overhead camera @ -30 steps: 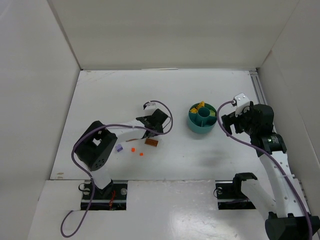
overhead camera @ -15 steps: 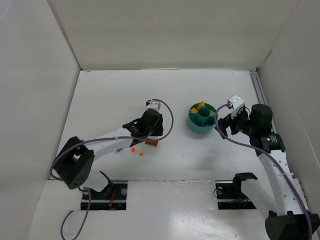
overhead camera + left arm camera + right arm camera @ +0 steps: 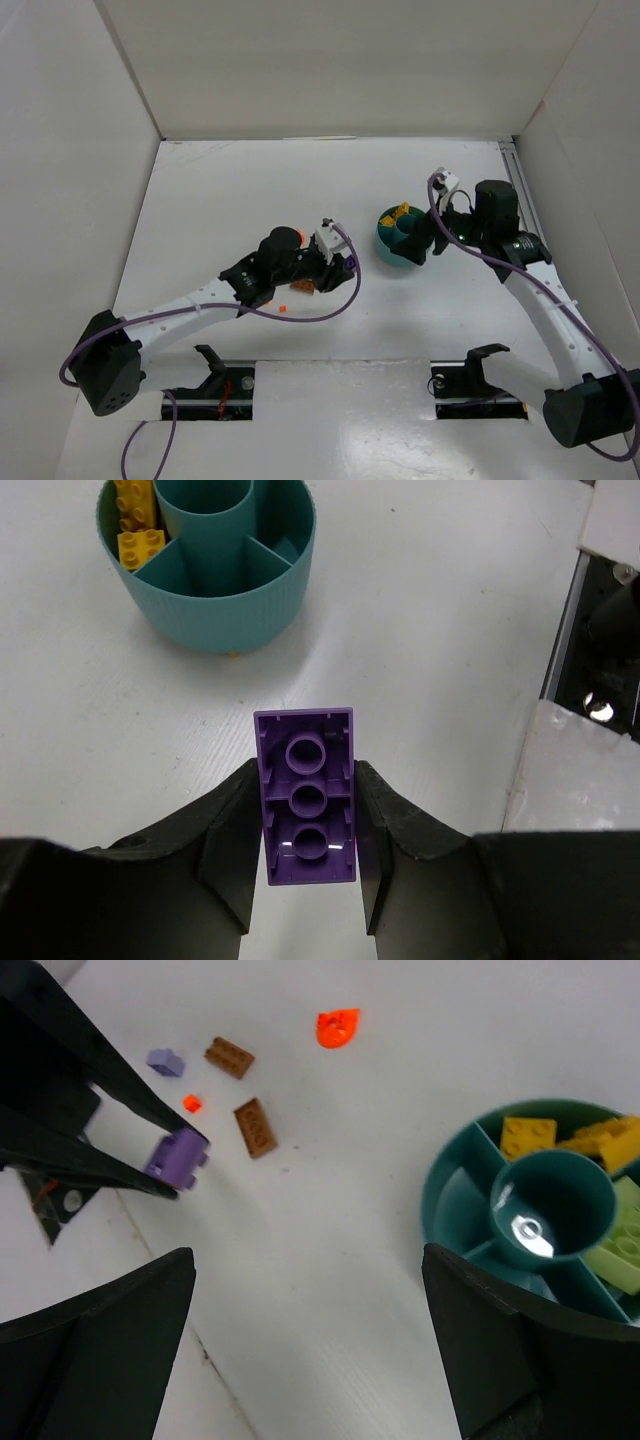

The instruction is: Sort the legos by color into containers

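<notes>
At left, stretched toward the centre well above the table: left gripper [image 3: 343, 266], clamped on a purple brick [image 3: 306, 810], underside facing the wrist. Beside it on the table: brown legos [image 3: 255, 1126] and red-orange legos [image 3: 337, 1028]. At right, elbow bent, angled down at the teal tub [image 3: 398, 257]: right gripper [image 3: 422, 238], jaws wide apart, holding nothing. Inside, in separate wedges: yellow bricks [image 3: 528, 1135] and lime bricks [image 3: 625, 1250].
</notes>
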Robot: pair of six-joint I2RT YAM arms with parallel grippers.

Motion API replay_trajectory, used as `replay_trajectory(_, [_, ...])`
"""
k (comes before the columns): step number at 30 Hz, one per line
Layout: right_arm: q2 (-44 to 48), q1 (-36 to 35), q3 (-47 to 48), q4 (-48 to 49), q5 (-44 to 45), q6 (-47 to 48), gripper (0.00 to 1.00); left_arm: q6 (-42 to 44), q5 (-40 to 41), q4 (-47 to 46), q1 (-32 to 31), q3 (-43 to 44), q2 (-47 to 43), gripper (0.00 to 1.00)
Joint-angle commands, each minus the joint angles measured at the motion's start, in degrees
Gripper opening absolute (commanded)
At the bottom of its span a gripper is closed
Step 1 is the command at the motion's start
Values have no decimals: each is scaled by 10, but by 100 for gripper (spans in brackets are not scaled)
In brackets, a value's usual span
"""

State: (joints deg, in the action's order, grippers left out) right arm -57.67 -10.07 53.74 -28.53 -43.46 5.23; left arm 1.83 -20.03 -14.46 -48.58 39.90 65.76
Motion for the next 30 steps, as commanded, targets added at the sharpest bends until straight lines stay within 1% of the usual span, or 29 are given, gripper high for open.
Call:
replay_trajectory(1, [-14, -57, 55, 45, 13, -83, 99, 73, -41, -3, -7, 25, 0, 11])
replay_trajectory(3, [-26, -86, 60, 50, 35, -108, 99, 73, -41, -3, -7, 26, 0, 11])
replay_trajectory(4, [-38, -94, 54, 50, 42, -141, 99, 78, -41, -3, -7, 32, -6, 11])
replay_trajectory(6, [-50, -106, 41, 93, 42, -173, 97, 85, -35, -3, -13, 32, -6, 11])
replay_trajectory(7, [-57, -119, 35, 110, 42, -207, 97, 85, -35, -3, -18, 32, -6, 11])
replay_trajectory(10, [-82, -156, 23, 159, 42, -243, 93, 85, -22, -3, -23, 37, -6, 11])
replay_trajectory(14, [-116, -195, 43, 160, 53, -260, 85, 85, -22, 2, -23, 43, -6, 11])
replay_trajectory(19, [-140, -209, 51, 154, 64, -265, 76, 85, -5, 2, -28, 43, -19, 11])
replay_trajectory(20, [-140, -209, 42, 160, 64, -265, 70, 85, -5, 2, -28, 43, -19, 11])
replay_trajectory(22, [-140, -209, 35, 168, 64, -276, 63, 91, -5, 2, -28, 43, -25, 11])
replay_trajectory(23, [-140, -214, 35, 168, 64, -276, 53, 91, -5, 2, -28, 43, -25, 11])
replay_trajectory(24, [-140, -214, 35, 174, 64, -276, 51, 91, 2, 2, -28, 43, -25, 11])
replay_trajectory(26, [-140, -221, 35, 174, 64, -276, 47, 91, 7, 2, -28, 43, -25, 11])
replay_trajectory(29, [-135, -226, 35, 162, 58, -276, 47, 86, 21, -3, -28, 43, -19, 11])
replay_trajectory(30, [-135, -226, 35, 154, 58, -270, 48, 85, 21, -3, -28, 48, -14, 11])
